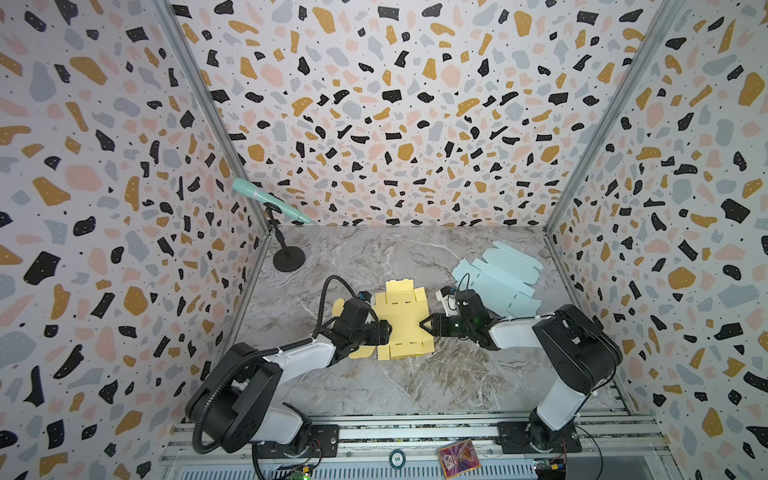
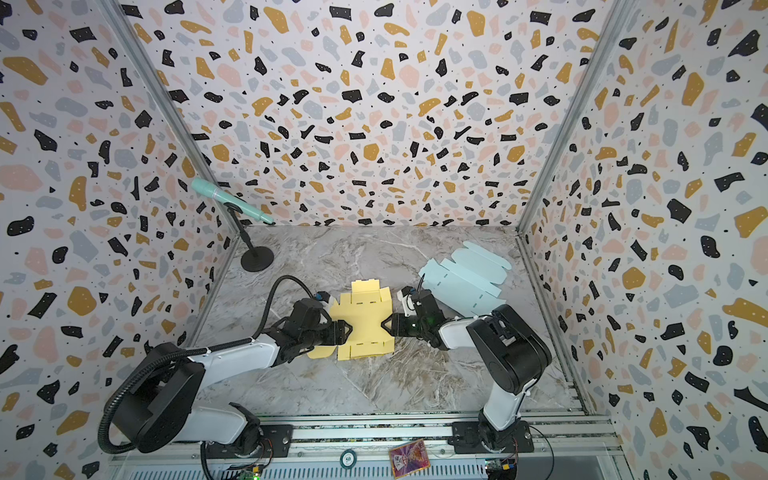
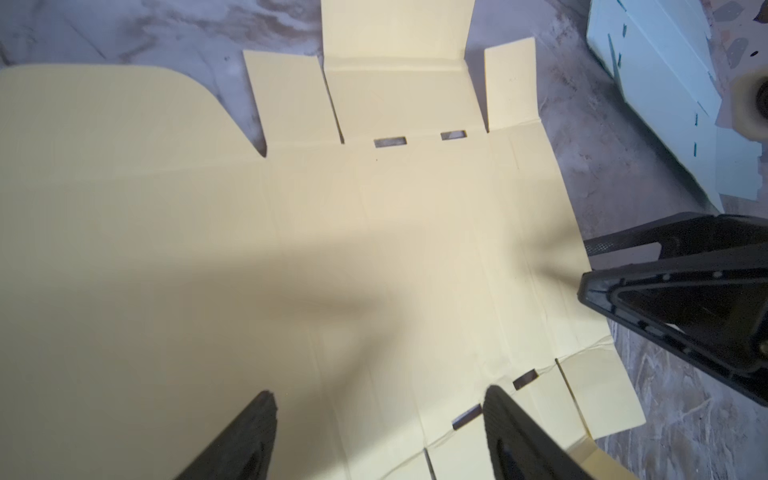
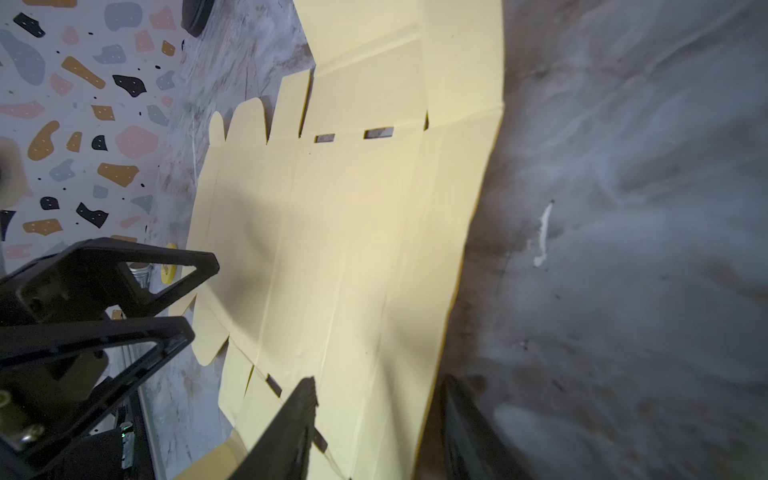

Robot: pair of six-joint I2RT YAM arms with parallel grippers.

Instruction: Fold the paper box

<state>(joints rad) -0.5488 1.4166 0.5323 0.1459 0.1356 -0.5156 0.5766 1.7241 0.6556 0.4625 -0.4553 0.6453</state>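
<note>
The paper box is a flat yellow cut-out blank (image 1: 403, 324) (image 2: 365, 322) lying in the middle of the marble table (image 1: 374, 386), with slots and flaps at its near and far ends. My left gripper (image 1: 388, 332) (image 2: 348, 330) is at the blank's left side; in the left wrist view it (image 3: 380, 409) stands open just above the sheet (image 3: 332, 249). My right gripper (image 1: 422, 324) (image 2: 384, 324) is at the blank's right edge. In the right wrist view it (image 4: 378, 395) is open, with one finger over the sheet (image 4: 353, 249) and the other over the table past that edge.
A pile of pale blue flat blanks (image 1: 498, 278) lies at the back right. A teal microphone on a black stand (image 1: 286, 257) occupies the back left corner. A card (image 1: 459, 459) and a round token (image 1: 397, 458) rest on the front rail. Patterned walls enclose three sides.
</note>
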